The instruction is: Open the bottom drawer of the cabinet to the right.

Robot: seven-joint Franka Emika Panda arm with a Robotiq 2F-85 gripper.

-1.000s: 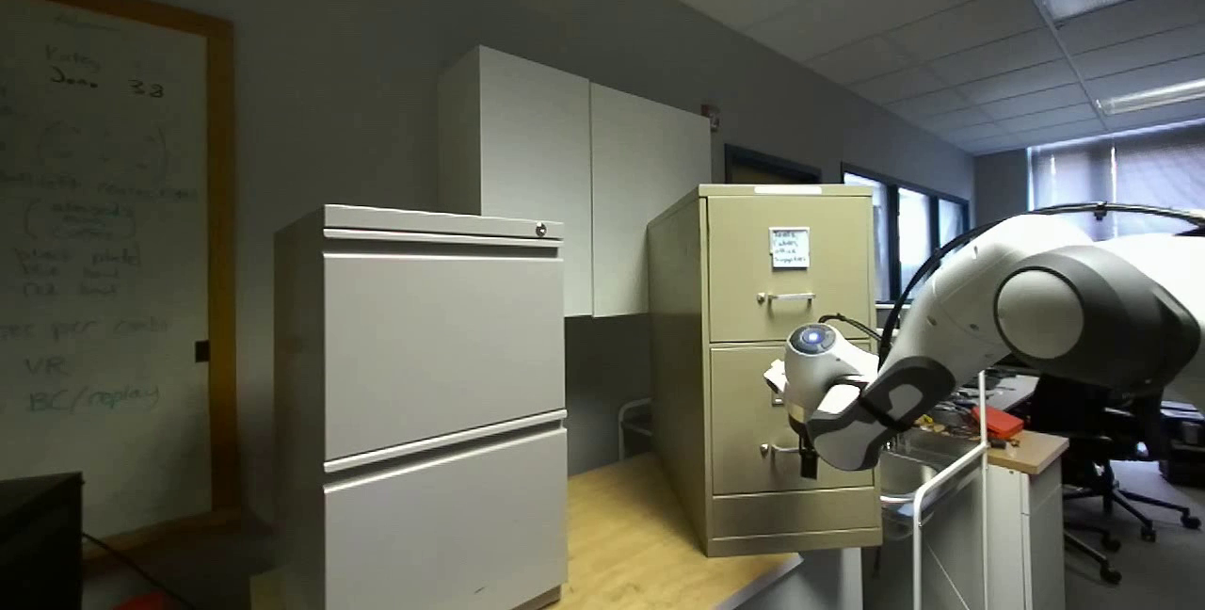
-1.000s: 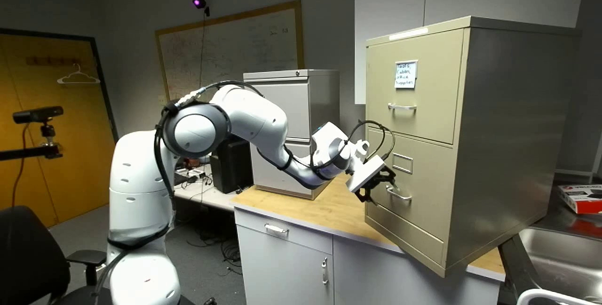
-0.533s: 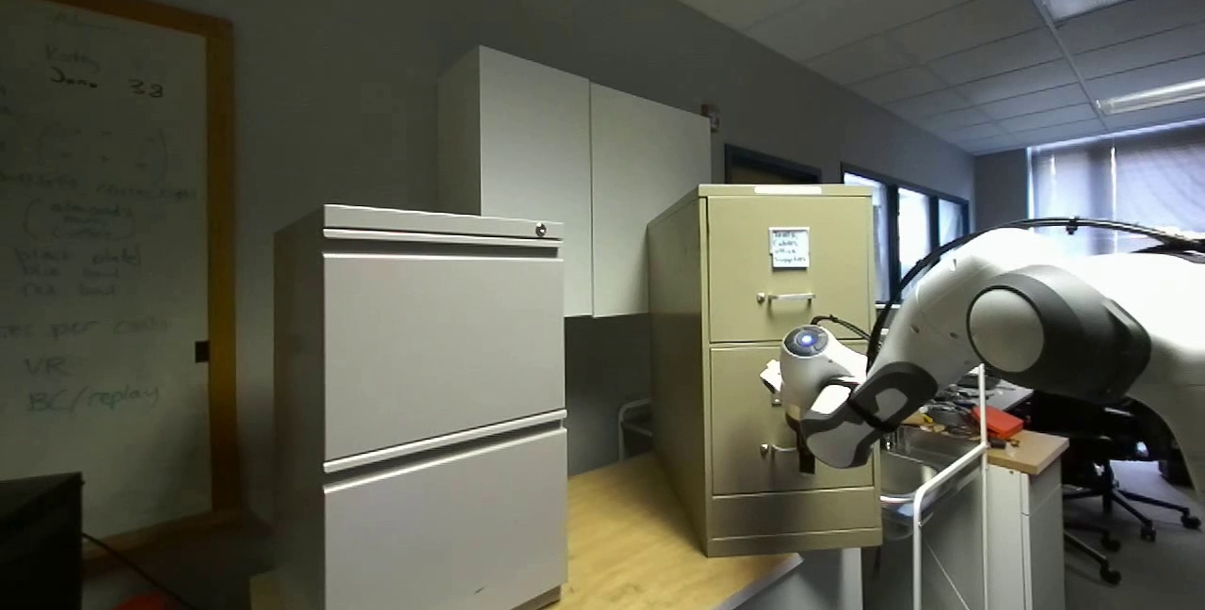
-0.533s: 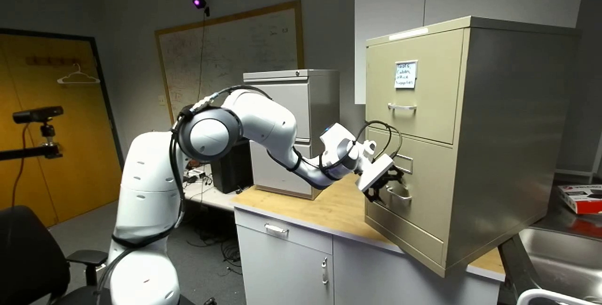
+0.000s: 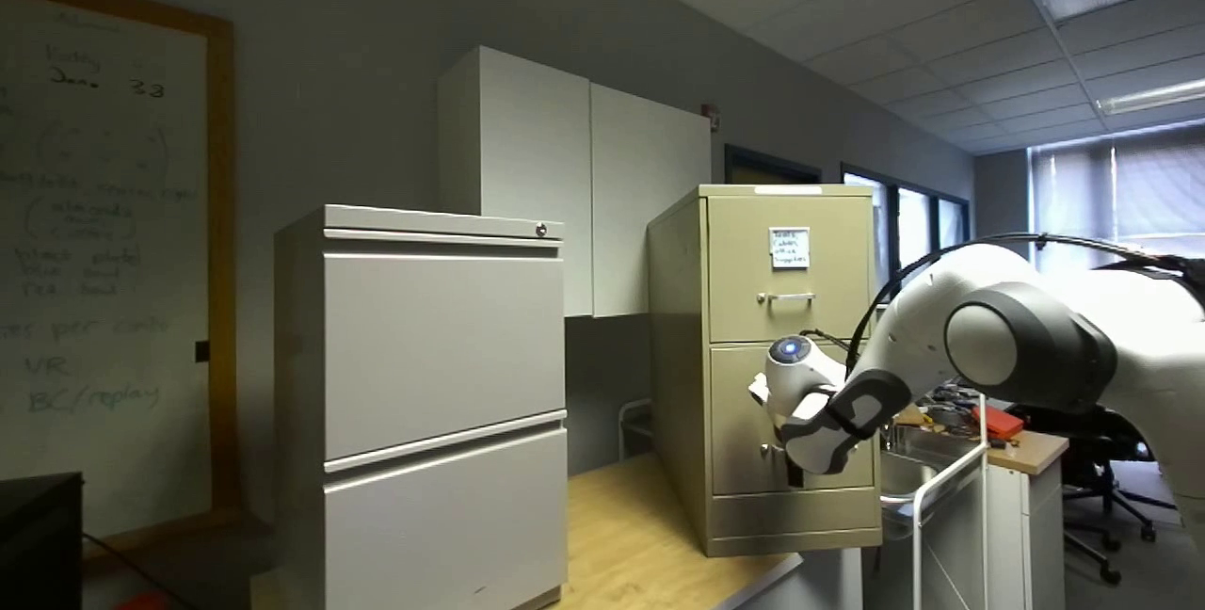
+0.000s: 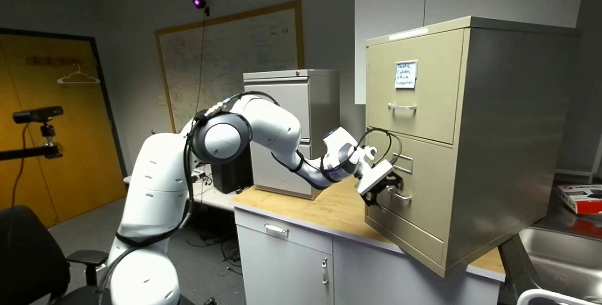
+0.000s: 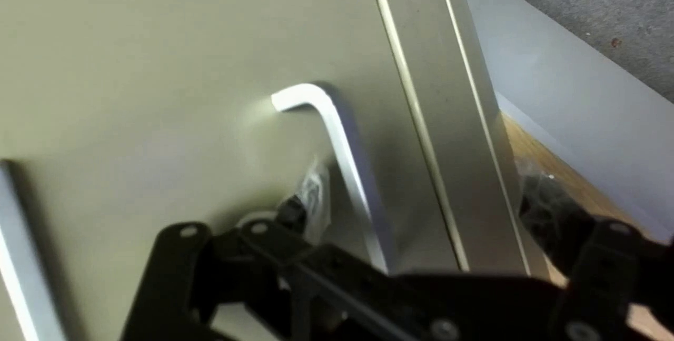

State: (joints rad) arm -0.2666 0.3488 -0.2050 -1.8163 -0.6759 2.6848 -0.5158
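Note:
The tan cabinet (image 5: 673, 384) stands on the counter in both exterior views (image 6: 512, 131). Its bottom drawer (image 6: 432, 196) is shut, with a silver bar handle (image 6: 399, 195) below a bare label frame (image 6: 403, 163). In the wrist view the handle (image 7: 345, 151) lies between my gripper's fingers (image 7: 424, 188), nearer the left finger, which is on its upper side. The right finger is past the drawer's lower edge. The gripper (image 6: 388, 196) is open and tilted down at the drawer front; I cannot tell whether a finger touches. In an exterior view the wrist hides most of the handle (image 5: 767, 449).
A pale grey two-drawer cabinet (image 5: 442, 356) stands on the wooden counter (image 6: 324, 206) beside the tan one. White wall cupboards (image 5: 650, 196) hang behind. A sink (image 6: 559, 258) and a red and white box (image 6: 581, 196) are on the tan cabinet's far side. A white rail (image 5: 951, 469) stands near.
The arm has reached forward and the gripper has come closer to the drawer handle, then dropped slightly. The cabinet and its drawers have not moved.

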